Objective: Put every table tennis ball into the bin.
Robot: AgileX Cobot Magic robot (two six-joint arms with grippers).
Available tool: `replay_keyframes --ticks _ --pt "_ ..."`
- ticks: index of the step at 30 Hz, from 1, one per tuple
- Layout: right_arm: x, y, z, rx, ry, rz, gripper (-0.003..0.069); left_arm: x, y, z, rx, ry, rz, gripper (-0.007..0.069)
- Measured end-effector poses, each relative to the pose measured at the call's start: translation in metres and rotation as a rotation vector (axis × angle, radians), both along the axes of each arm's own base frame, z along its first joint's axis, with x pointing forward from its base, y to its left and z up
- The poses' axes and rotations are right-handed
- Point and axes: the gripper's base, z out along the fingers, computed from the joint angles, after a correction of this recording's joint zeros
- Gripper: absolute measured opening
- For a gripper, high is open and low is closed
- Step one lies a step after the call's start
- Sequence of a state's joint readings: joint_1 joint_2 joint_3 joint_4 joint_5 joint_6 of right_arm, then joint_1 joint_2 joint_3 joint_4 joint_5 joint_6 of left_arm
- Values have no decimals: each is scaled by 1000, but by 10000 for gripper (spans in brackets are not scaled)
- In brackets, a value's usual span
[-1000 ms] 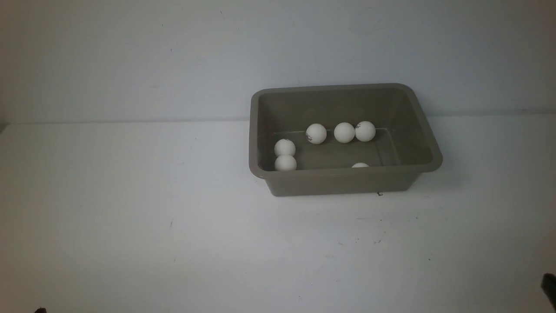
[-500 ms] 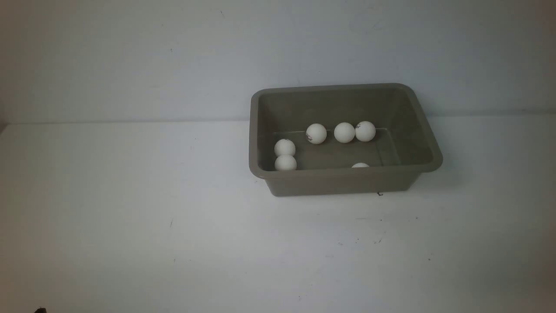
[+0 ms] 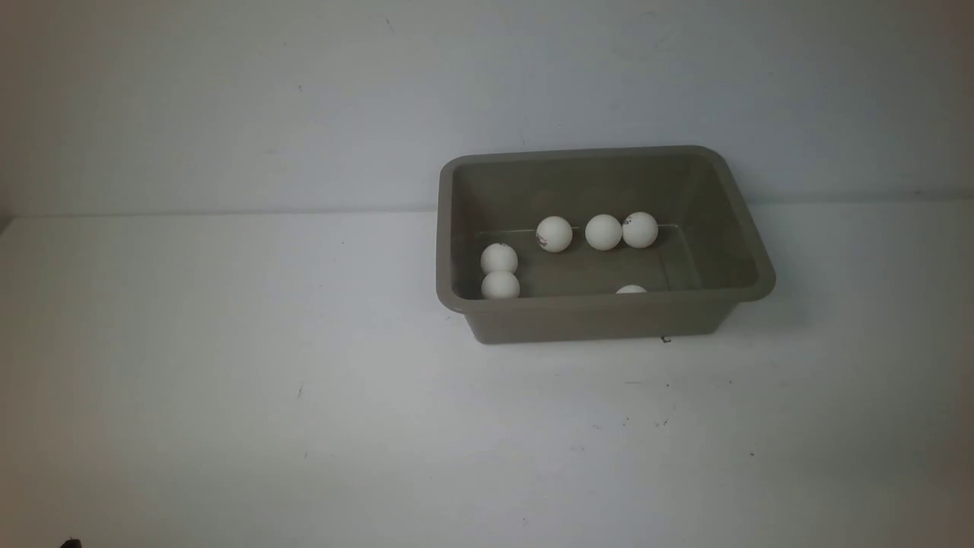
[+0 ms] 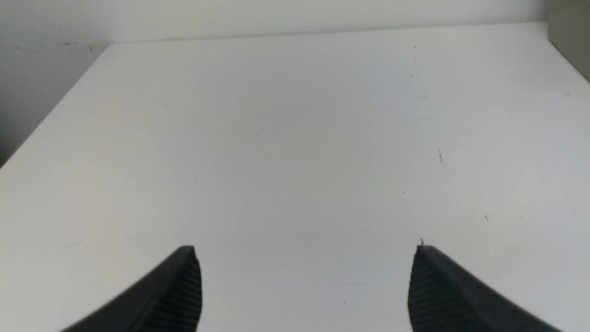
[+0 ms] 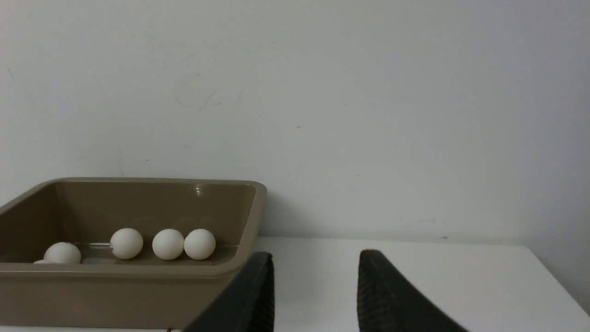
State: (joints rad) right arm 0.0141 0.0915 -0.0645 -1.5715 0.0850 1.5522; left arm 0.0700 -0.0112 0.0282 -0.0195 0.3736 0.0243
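A: Where were the table tennis balls (image 3: 554,234)?

B: All six lay inside the bin (image 3: 601,313), which stood on the white bench (image 3: 304,380) toward the far right, close to the wall (image 3: 228,99). Three sat in a row along the far wall of the bin, two touched each other at its left end, and one by the near wall showed only its top over the rim.

A: And the left end effector (image 4: 306,288)?

B: Released. Its wrist view showed the two ribbed black fingers (image 4: 177,290) spread wide over bare bench, nothing between them, well apart from the bin.

A: The right end effector (image 5: 315,290)?

B: Raised beside the bin, pointed level toward the wall. Its fingers (image 5: 392,295) stood partly closed, a small gap left, gripping nothing. The front view showed neither arm beyond a dark speck at the lower left corner.
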Motion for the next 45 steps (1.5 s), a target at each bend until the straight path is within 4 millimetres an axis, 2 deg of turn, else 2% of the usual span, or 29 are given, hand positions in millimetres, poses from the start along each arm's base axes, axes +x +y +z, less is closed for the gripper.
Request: replay_keyframes --ticks 10,15,19,29,39,45 --pt "0 1 1 5 -4 11 243 0 0 0 0 0 0 545" --pt "-3 -1 17 68 -49 -7 243 0 0 0 0 0 0 545" --pt "-6 -10 32 89 -74 -100 243 0 0 0 0 0 0 545" --pt "-9 -11 41 62 -76 -120 243 0 0 0 0 0 0 545" --pt "-9 -10 43 74 -86 -99 243 0 0 0 0 0 0 545" --pt "-9 -10 38 59 -33 -109 243 0 0 0 0 0 0 545"
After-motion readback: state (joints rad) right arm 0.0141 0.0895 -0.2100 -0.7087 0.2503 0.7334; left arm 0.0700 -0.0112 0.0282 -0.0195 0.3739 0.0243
